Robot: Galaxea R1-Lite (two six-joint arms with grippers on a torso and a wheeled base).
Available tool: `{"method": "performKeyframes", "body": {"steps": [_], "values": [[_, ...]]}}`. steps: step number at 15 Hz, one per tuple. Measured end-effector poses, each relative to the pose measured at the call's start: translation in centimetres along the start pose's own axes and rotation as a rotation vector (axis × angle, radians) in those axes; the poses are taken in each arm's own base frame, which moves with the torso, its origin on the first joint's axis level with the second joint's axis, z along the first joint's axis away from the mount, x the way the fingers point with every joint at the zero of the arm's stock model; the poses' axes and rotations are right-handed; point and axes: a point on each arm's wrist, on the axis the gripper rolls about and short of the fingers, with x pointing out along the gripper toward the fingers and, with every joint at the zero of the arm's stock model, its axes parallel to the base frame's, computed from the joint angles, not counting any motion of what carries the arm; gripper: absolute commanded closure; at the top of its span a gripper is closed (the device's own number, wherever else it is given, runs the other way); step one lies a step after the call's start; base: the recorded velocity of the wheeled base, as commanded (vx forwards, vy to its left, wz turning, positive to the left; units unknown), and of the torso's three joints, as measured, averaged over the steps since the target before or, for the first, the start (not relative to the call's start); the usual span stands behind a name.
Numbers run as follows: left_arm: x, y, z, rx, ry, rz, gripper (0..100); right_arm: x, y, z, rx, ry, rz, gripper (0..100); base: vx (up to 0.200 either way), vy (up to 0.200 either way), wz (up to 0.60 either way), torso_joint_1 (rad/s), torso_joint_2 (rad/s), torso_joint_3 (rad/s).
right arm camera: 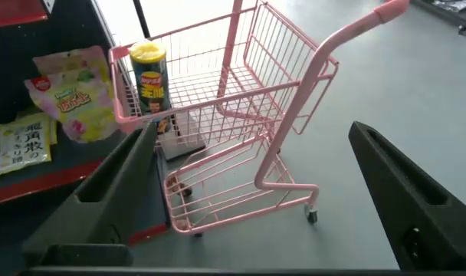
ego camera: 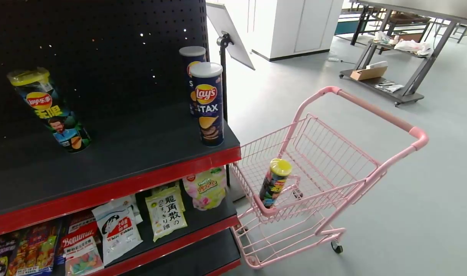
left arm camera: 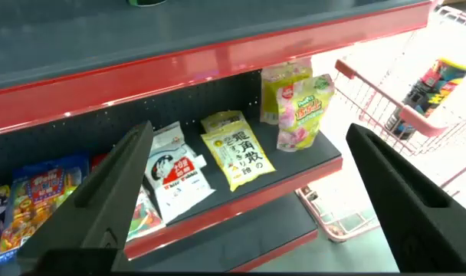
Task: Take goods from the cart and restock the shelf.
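The left end effector (left arm camera: 248,130) and right end effector (right arm camera: 252,126) gape empty, since the chips can (ego camera: 274,183) stands unpicked in the cart (ego camera: 375,109).

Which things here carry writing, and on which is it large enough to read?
Blue canisters on top shelf: large logo and word, legible.
Left canister on that shelf: logo and characters, legible.
Canister in the cart: logo and large characters, legible.
Bags on lower shelf: large characters legible, rest too small.

A round logo and large white lettering are borne by the blue chip can (ego camera: 207,107). Dark characters in columns are printed on the yellow snack bag (ego camera: 167,214), and lettering on the white bag (ego camera: 118,230).
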Motion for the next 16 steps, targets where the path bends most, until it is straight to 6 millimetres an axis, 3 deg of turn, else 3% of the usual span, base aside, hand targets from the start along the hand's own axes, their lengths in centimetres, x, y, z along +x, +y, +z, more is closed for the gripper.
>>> {"method": "performKeyframes", "body": {"steps": [6, 16], "values": [[0.00, 0.00, 0.00, 0.000, 0.000, 0.000, 0, 0.00, 0.00, -0.01, 0.001, 0.001, 0.000, 0, 0.000, 0.000, 0.00, -0.076, 0.20, 0.118], [0.00, 0.00, 0.00, 0.000, 0.000, 0.000, 0, 0.00, 0.00, -0.01, 0.000, 0.001, 0.000, 0, 0.000, 0.000, 0.00, -0.162, 0.46, 0.294]]}}
